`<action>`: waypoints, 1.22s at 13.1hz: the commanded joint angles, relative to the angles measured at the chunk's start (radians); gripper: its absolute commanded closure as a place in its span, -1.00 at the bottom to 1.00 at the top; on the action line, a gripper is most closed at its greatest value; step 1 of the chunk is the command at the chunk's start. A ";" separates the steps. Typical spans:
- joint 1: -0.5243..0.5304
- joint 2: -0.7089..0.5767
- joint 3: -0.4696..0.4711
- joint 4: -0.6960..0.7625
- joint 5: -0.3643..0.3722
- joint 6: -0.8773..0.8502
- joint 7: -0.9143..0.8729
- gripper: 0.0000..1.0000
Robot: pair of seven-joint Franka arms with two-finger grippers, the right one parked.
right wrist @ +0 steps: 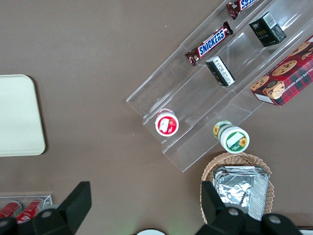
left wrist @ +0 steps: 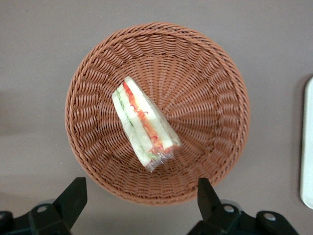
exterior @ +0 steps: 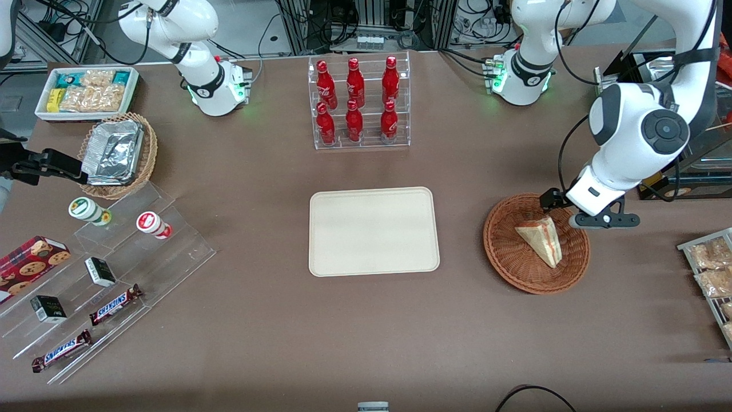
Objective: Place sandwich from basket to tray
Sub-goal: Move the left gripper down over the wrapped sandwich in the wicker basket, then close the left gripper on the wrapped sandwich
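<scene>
Gripper: the left arm's gripper [left wrist: 139, 196] hung above the basket's edge farthest from the front camera, its two fingers [left wrist: 73, 196] spread wide apart and holding nothing; in the front view it [exterior: 595, 216] sat just over the rim, toward the working arm's end of the worktop.

Sandwich: the sandwich [exterior: 542, 240] lay inside the basket, a pale wedge in clear wrap, resting on the woven floor a little off centre. From the wrist camera its cut edge [left wrist: 144, 122] faced up, showing red and green filling stripes, with the wrap bunched at one tip.

Basket: the reddish-brown wicker basket [exterior: 503, 254] stood on the worktop beside the tray, apart from it, and held only the sandwich. The wrist camera showed its whole round rim [left wrist: 80, 122].

Tray: the cream tray [exterior: 374, 232] lay flat near the middle of the worktop, nothing on it. A strip of its rim [left wrist: 308, 147] showed in the wrist view, clear of the basket.

Worktop: brown [exterior: 257, 320], carrying everything.

Bottles: six red bottles [exterior: 355, 100] stood in a clear rack, farther from the front camera than the tray.

Parked arm's end: a lighter wicker basket of foil packs [exterior: 117, 154], a white bin of snacks [exterior: 86, 91], and clear stepped shelves [exterior: 114, 274] with chocolate bars [exterior: 114, 304], small boxes and two round tubs.

Working arm's end: a wire rack of snack bags [exterior: 709, 269] at the worktop's edge.
</scene>
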 commanded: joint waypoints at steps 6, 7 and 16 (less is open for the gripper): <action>0.022 0.025 0.001 -0.089 -0.016 0.216 -0.291 -1.00; 0.020 0.039 0.001 -0.088 -0.016 0.219 -0.377 -1.00; 0.011 0.120 -0.006 -0.077 -0.070 0.259 -0.729 -1.00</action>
